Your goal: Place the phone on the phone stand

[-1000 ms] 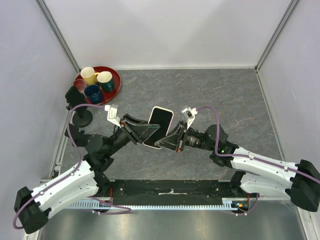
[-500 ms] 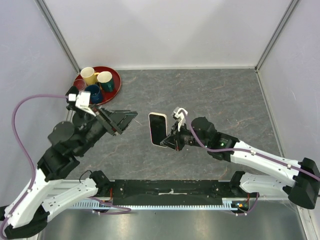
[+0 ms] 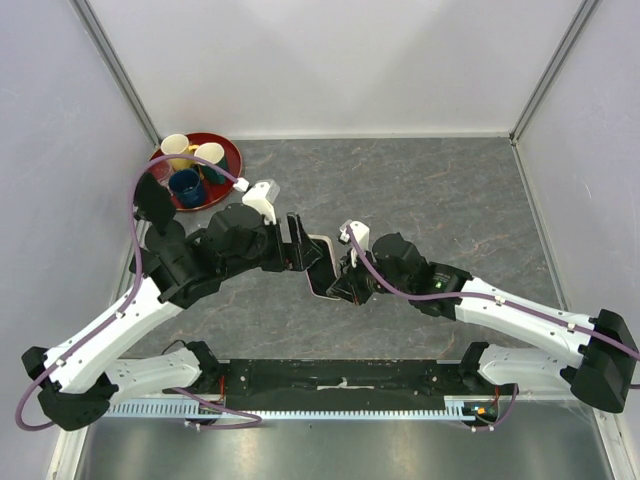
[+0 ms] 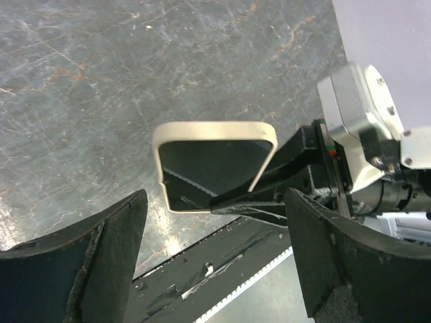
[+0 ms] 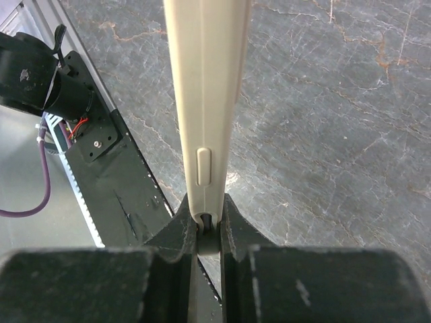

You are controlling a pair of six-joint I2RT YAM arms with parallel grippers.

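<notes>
Both arms (image 3: pixel 120 320) show white shells, black joints and purple cables (image 3: pixel 131 220); the left pincer (image 4: pixel 215 202) and right pincer (image 5: pixel 205 219) are black.

Counter (image 3: pixel 450 200): dark grey, stone-look top. Round red tray (image 3: pixel 231 166) sits in the far-left corner (three mugs (image 3: pixel 210 155) stand on it). Black phone stand (image 3: pixel 151 198) is just beside the tray at the left edge, partly hidden.
</notes>
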